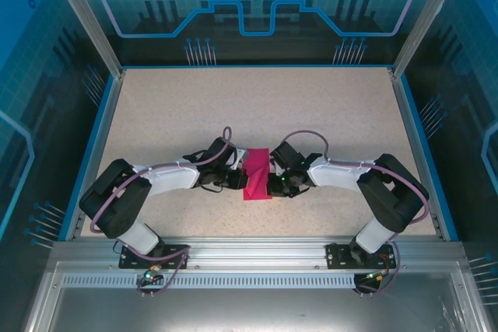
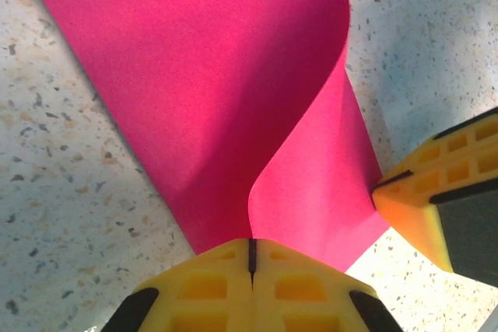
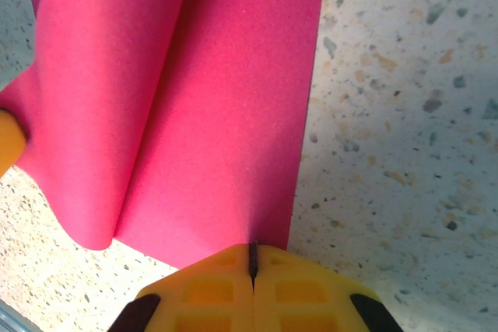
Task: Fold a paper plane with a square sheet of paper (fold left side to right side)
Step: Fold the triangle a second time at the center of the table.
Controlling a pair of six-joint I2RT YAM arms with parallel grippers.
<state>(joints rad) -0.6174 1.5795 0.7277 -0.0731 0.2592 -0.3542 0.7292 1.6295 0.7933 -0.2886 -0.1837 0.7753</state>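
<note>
Left hand, nearest, is clenched on the curled-over flap of the pink sheet. That sheet lies half folded in the middle of the desk, between two low arms reaching inward. Right hand is clamped tight, its tips touching the sheet's flat edge.

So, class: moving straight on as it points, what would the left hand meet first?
The square sheet of paper: its curled flap rises directly ahead of the left hand, apparently touching it.
</note>
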